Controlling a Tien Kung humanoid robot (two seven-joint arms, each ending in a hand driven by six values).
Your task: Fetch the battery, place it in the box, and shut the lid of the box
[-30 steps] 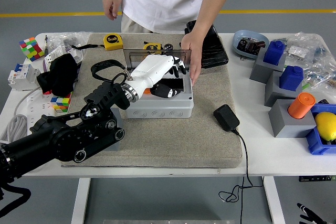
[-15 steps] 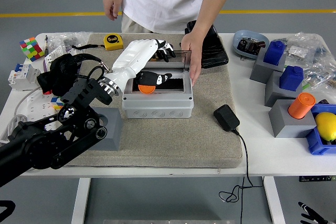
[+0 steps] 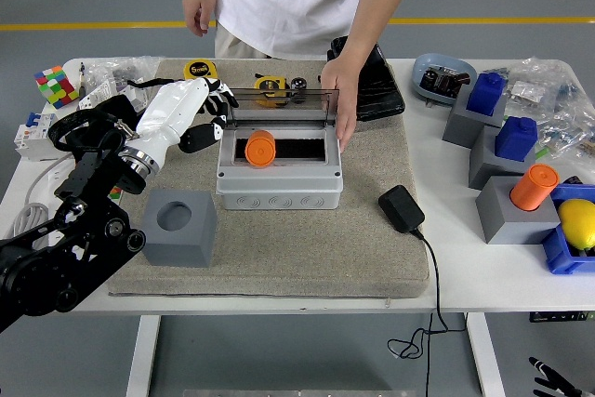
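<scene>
Head view shows the robot's left hand [image 3: 191,113], white-shelled with black fingers, hovering just beside the left end of the light grey plastic box [image 3: 279,174], its fingers loosely spread and holding nothing. The black left arm [image 3: 70,230] comes in from the lower left corner and rises over the left side of the tabletop [image 3: 483,276]. Inside the box's dark open compartment, toward its left end, sits the orange cylindrical battery [image 3: 260,148], apart from the hand. The box's smoky transparent lid [image 3: 279,104] stands raised along the far edge of the box, not closed. A person in a white shirt stands at the far side, and one of the person's hands [image 3: 338,99] rests against the right end of the box and its lid; the other hand [image 3: 198,5] hangs free above the tabletop's far edge. The box sits on a beige fabric mat [image 3: 307,248], which also carries a grey cube block with a round hole in its top [image 3: 179,227] near the front left, and a black power adapter [image 3: 401,208] with its cable running off the near edge. A yellow tape measure [image 3: 199,72] lies at the mat's far left corner, and a multicoloured puzzle cube [image 3: 56,86] sits at the far left of the tabletop. On the right side stand grey stepped blocks holding blue pieces [image 3: 502,127] and another orange cylinder [image 3: 533,187], well apart from the box. The right hand's fingers appear at the lower right corner.
</scene>
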